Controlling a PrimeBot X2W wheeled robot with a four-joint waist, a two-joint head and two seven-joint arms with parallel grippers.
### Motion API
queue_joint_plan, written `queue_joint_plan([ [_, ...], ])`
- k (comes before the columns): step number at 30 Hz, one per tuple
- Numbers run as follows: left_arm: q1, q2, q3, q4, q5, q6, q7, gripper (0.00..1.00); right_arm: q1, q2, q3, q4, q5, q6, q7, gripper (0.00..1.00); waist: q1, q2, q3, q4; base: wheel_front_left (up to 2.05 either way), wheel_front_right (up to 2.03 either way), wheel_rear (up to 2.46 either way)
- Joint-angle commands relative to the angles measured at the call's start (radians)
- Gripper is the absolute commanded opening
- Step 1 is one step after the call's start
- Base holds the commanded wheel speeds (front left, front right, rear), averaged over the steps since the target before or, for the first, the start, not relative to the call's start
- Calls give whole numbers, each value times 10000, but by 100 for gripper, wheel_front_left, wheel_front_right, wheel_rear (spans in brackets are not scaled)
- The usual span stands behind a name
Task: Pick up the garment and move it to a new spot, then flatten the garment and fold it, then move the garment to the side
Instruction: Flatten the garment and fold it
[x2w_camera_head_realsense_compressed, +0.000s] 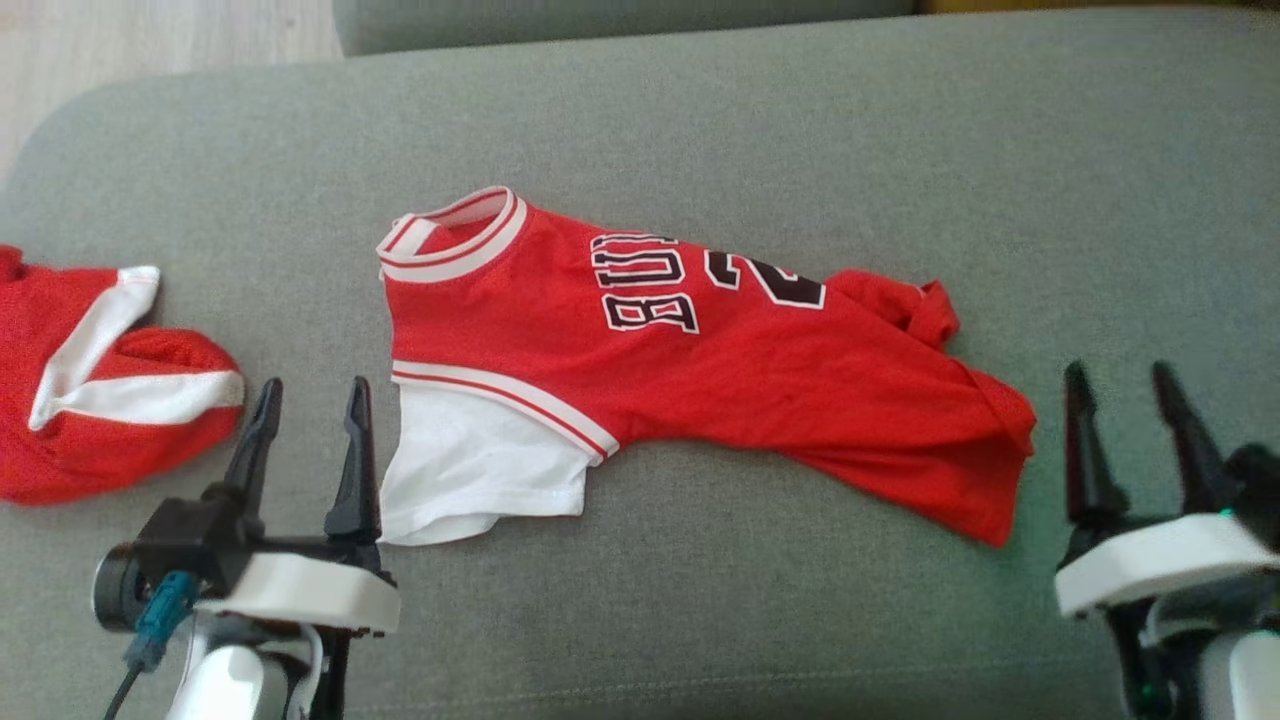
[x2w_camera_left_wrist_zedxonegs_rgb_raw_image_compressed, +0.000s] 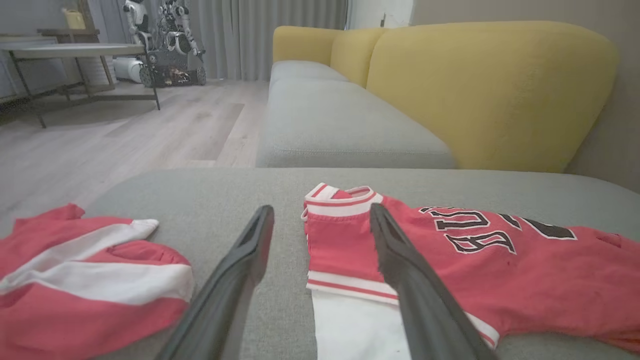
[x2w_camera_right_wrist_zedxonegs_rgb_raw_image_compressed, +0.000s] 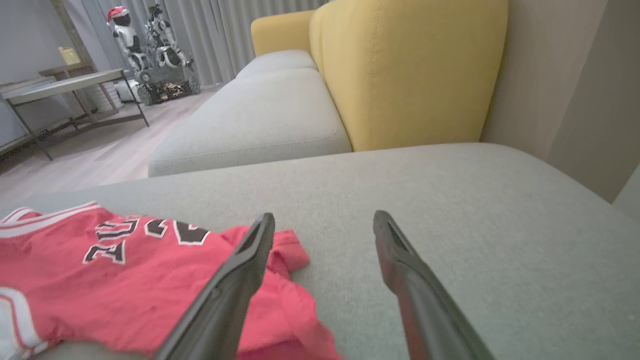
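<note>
Evidently the jersey (x2w_camera_head_realsense_compressed: 700, 370) is laid sideways across the middle of the cushion (x2w_camera_head_realsense_compressed: 800, 130), its hem rumpled, so flattening is judged due. The left gripper (x2w_camera_head_realsense_compressed: 315, 390) and right gripper (x2w_camera_head_realsense_compressed: 1118, 372) are held empty, fingers apart, over the cushion's near edge, probably placed to tug each end flat.

The second red garment (x2w_camera_head_realsense_compressed: 100, 460) runs off the head view's left edge; a fold hides part of the lettering on the jersey (x2w_camera_head_realsense_compressed: 750, 380)
</note>
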Motion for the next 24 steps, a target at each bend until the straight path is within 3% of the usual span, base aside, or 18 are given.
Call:
queue_joint_plan([
  [1, -376, 212, 422, -371, 105, 11, -106, 100, -6, -76, 319, -401, -62, -7, 55, 100, 0, 0, -126, 32, 0, 0, 0],
  [9, 127, 493, 246, -484, 383, 38, 7, 100, 591, -76, 906, -589, -197, -7, 282, 100, 0, 0, -644, -26, 0, 0, 0],
  [24, 264, 507, 149, -662, 285, 184, 179, 100, 673, -76, 900, -584, -296, -7, 412, 100, 0, 0, -690, 36, 0, 0, 0],
])
